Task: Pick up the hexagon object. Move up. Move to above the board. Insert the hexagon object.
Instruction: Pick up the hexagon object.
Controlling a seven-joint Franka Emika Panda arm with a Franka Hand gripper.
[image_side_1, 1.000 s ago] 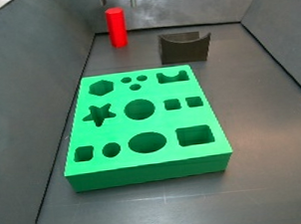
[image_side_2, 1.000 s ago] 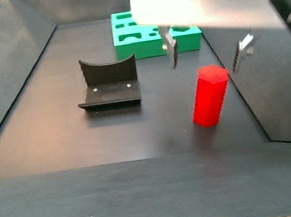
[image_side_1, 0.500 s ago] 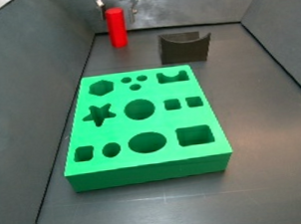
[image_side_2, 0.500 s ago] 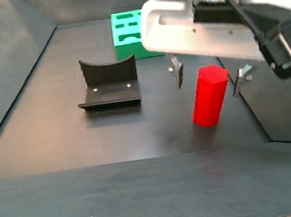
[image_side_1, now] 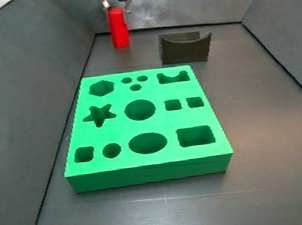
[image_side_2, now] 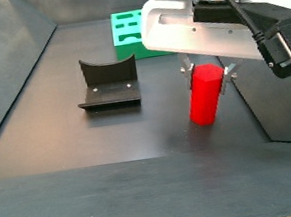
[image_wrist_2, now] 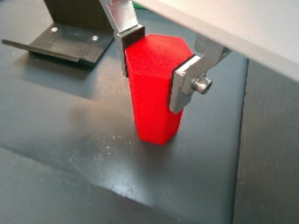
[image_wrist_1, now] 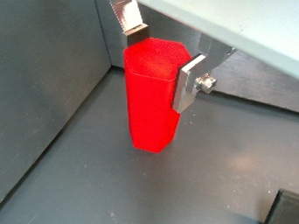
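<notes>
Your jaws sit tight on both sides of the hexagon object [image_wrist_1: 155, 92], so your gripper [image_wrist_2: 159, 59] holds it standing up, far behind the board [image_side_1: 144, 125].

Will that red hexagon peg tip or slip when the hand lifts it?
The hexagon peg stands tall on a narrow base, so a nudge would probably tip it. Its flat faces suit the hand fingers' pads, so slipping seems unlikely. It looks rigid.
</notes>
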